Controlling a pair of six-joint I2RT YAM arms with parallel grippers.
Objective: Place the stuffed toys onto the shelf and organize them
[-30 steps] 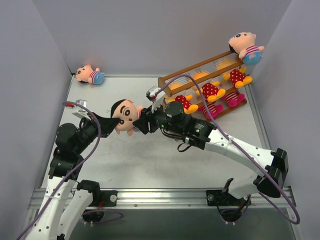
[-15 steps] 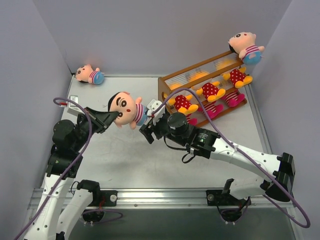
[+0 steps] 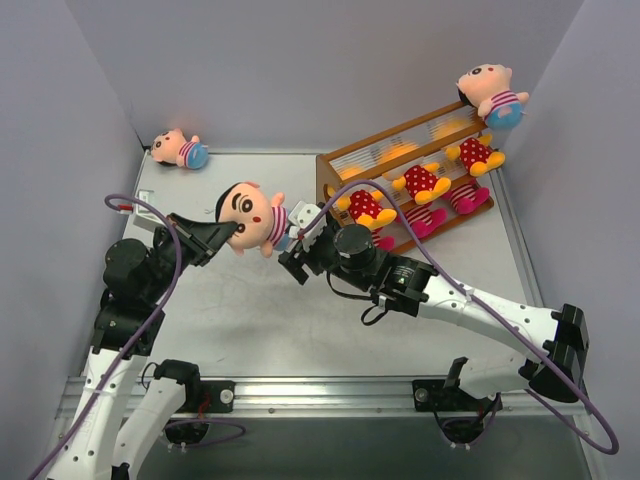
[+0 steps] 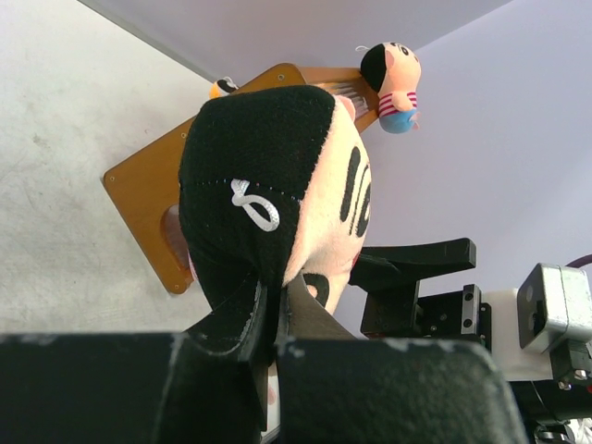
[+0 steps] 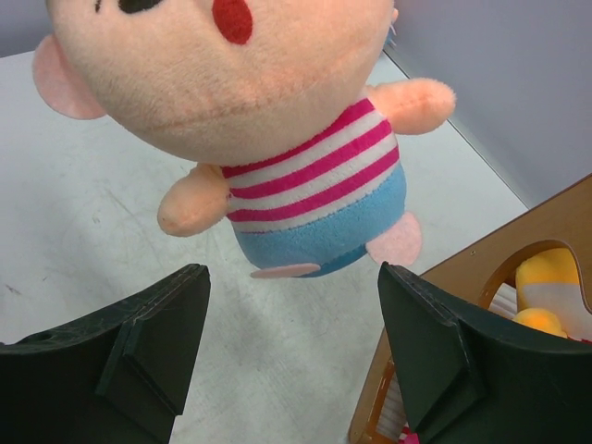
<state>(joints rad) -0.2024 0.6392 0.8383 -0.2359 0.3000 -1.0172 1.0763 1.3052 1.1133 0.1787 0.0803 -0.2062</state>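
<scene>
Left gripper (image 3: pixel 224 232) pinching doll (image 3: pixel 255 213) by hair, seemingly just a tuft; soft, light, floppy; right gripper (image 5: pixel 291 351) gaping, empty — I'd take striped belly.

the top view looks down from above the near edge over the table (image 3: pixel 250 330); both wrist views sit close to the held doll (image 3: pixel 255 215) from opposite sides, also sharing the shelf (image 3: pixel 400 135).
</scene>
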